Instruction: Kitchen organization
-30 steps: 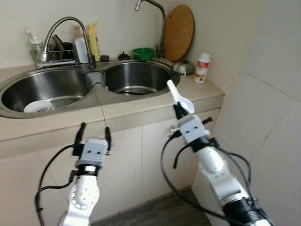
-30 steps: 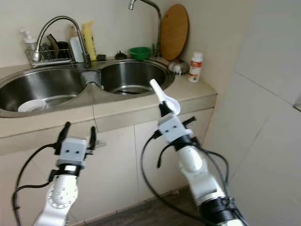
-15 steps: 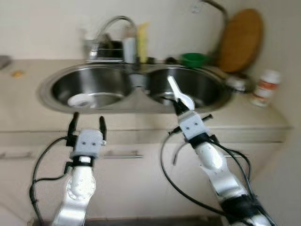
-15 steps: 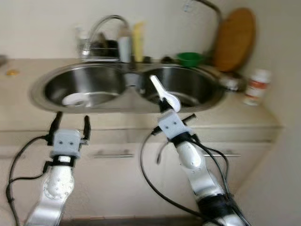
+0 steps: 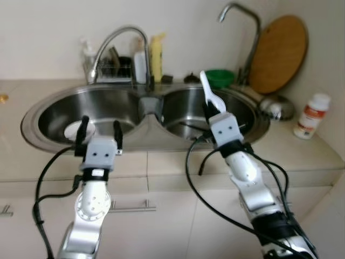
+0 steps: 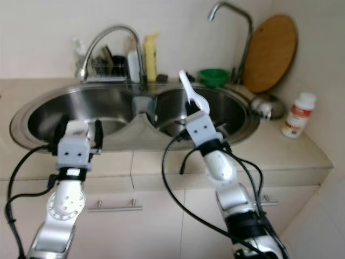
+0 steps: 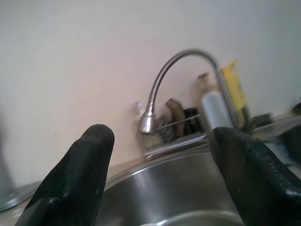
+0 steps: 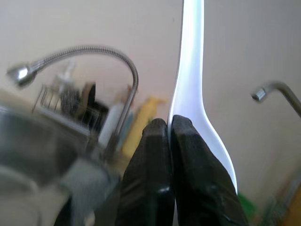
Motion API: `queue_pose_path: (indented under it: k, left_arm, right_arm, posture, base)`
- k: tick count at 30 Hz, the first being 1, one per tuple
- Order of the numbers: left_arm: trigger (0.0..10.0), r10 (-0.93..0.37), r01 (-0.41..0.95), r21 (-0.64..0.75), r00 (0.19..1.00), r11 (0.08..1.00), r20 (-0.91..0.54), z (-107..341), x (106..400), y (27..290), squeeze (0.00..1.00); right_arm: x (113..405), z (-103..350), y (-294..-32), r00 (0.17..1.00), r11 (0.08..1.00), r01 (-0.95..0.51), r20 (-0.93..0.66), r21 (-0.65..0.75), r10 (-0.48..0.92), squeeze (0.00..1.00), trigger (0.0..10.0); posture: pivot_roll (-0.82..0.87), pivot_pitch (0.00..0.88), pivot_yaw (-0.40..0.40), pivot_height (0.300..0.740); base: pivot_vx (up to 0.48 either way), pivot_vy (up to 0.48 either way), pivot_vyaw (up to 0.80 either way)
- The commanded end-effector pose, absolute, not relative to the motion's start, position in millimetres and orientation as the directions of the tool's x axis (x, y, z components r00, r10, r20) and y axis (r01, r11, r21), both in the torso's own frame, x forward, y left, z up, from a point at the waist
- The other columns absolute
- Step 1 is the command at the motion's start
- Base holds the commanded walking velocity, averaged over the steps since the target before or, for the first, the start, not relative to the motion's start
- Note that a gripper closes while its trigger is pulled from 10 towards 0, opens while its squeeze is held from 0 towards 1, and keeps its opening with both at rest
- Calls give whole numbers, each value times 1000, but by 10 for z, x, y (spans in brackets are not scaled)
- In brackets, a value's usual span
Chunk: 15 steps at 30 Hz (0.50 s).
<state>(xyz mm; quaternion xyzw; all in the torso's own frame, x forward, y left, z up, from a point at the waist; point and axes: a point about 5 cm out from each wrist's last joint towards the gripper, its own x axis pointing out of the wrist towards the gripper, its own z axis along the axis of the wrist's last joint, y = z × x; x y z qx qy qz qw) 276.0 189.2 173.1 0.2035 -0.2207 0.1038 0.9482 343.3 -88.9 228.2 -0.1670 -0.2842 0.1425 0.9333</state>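
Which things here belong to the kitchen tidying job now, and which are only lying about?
In the job:
right gripper, shut on the white spoon
left gripper, open
double sink

Lying about:
cutting board
green bowl
white bottle
yellow bottle

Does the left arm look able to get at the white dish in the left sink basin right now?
Probably yes. The left end effector is open and empty, raised just in front of the left basin, where the white dish lies. Nothing stands between them.
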Motion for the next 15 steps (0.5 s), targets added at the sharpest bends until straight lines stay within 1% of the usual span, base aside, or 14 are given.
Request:
queue_pose_path:
  k: [1, 3, 4, 9, 10, 11, 12, 14, 15]
  left_arm:
    - [10000, 77, -265, 326, 868, 907, 491, 1821, 2768, 1796, 0]
    - [10000, 70, -266, 328, 860, 907, 505, 1851, 2768, 1778, 0]
    - [10000, 71, -267, 327, 859, 906, 506, 1866, 2774, 1765, 0]
    - [10000, 71, -267, 323, 857, 908, 510, 1896, 2790, 1755, 0]
    - [10000, 72, -269, 320, 855, 908, 514, 1913, 2794, 1756, 0]
    - [10000, 72, -269, 320, 855, 908, 514, 1913, 2794, 1756, 0]
    - [10000, 71, -269, 320, 854, 908, 515, 1919, 2801, 1753, 0]
    - [10000, 70, -268, 321, 854, 908, 515, 1920, 2808, 1752, 0]
    - [10000, 70, -268, 321, 854, 908, 515, 1922, 2811, 1749, 0]
  right_arm:
    - [3486, 2386, -1028, 814, 922, -144, 486, -360, 317, 0, 10000]
    - [3542, 2417, -1018, 828, 921, -161, 460, -355, 321, 0, 10000]
    - [3618, 2440, -1013, 847, 928, -182, 427, -326, 316, 0, 10000]
    - [3745, 2445, -970, 874, 930, -217, 365, -296, 320, 0, 10000]
    - [3816, 2354, -918, 896, 916, -248, 285, -314, 340, 0, 10000]
    - [3816, 2354, -918, 896, 916, -248, 285, -314, 340, 0, 10000]
    - [3872, 2246, -879, 913, 898, -270, 204, -347, 353, 0, 10000]
    - [3921, 2122, -843, 928, 875, -293, 105, -386, 357, 0, 10000]
    - [3951, 2067, -834, 935, 877, -306, 60, -370, 351, 0, 10000]
  posture:
    - [-13, 0, -2, 740]
    - [-12, 0, -1, 740]
    - [-12, 0, 0, 740]
    - [-9, 0, -1, 740]
    - [-8, 0, -1, 740]
    - [-8, 0, -1, 740]
    - [-4, 0, -1, 740]
    - [-1, 0, -1, 740]
    - [-2, 0, 0, 740]
  base:
    - [0, 0, 0]
    - [0, 0, 0]
    - [0, 0, 0]
    - [0, 0, 0]
    - [0, 0, 0]
    - [0, 0, 0]
    - [0, 0, 0]
    - [0, 0, 0]
    - [0, 0, 0]
